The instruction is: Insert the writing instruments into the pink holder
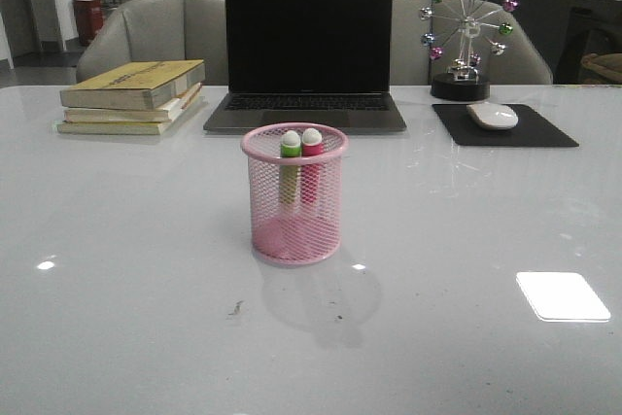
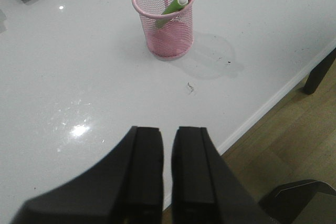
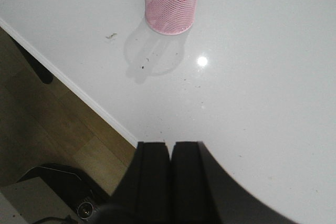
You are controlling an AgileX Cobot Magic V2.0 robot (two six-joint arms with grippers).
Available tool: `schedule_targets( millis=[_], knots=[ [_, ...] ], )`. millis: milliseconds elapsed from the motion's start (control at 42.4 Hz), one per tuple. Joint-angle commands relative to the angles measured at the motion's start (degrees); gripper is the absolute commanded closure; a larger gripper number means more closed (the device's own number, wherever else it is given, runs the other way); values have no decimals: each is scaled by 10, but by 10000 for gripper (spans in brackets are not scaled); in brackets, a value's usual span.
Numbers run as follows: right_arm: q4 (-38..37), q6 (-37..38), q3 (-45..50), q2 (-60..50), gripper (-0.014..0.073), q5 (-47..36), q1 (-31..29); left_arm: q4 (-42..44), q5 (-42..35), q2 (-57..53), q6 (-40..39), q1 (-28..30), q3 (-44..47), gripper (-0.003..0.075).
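A pink holder [image 1: 293, 196], a round wire-mesh cup, stands upright on a glossy white table [image 1: 117, 240]. Everything else is placed relative to this cup. Inside it stand both pens, side by side and leaning against the near part of the rim: a green pen [image 1: 290, 167] on the left and a pink-red pen [image 1: 311, 164] on the right, their rounded white ends poking just above the rim. Behind the cup sits an open laptop [image 1: 309, 51] with a dark screen. Behind and to the left lies a stack of books [image 1: 134, 94]. Behind and to the right are a white mouse [image 1: 493, 115] on a black mouse pad [image 1: 503, 125] and a small ferris-wheel ornament [image 1: 466, 36].

The left gripper [image 2: 168, 166] hangs well back from the cup, over the table's near edge, its two black fingers nearly together with a thin gap, holding nothing. The right gripper [image 3: 171, 169] is likewise well apart from the cup, fingers pressed almost closed and empty.
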Motion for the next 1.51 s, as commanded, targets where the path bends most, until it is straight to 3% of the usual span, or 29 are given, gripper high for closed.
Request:
schedule_targets(
  millis=[0, 401, 519, 755, 920, 1156, 1486],
  knots=[
    [-1, 0, -14, -3, 535, -29, -2, 1, -39, 0, -6, 2, -17, 626],
    [-1, 0, -14, -3, 536, -27, -2, 4, -45, -14, -5, 10, -11, 629],
    [-1, 0, -14, -3, 536, -23, -2, 11, -103, -51, 0, 93, 20, 629],
    [-1, 0, -14, -3, 536, -22, -2, -4, -379, -192, 0, 296, 208, 629],
    [-1, 0, -14, -3, 536, -22, -2, -41, -419, -309, 0, 380, 314, 629],
    [-1, 0, -14, -3, 536, -22, -2, -99, -447, -376, 0, 396, 400, 629],
    [-1, 0, -14, -3, 536, -21, -2, -103, -473, -389, 0, 376, 402, 629]
  ],
)
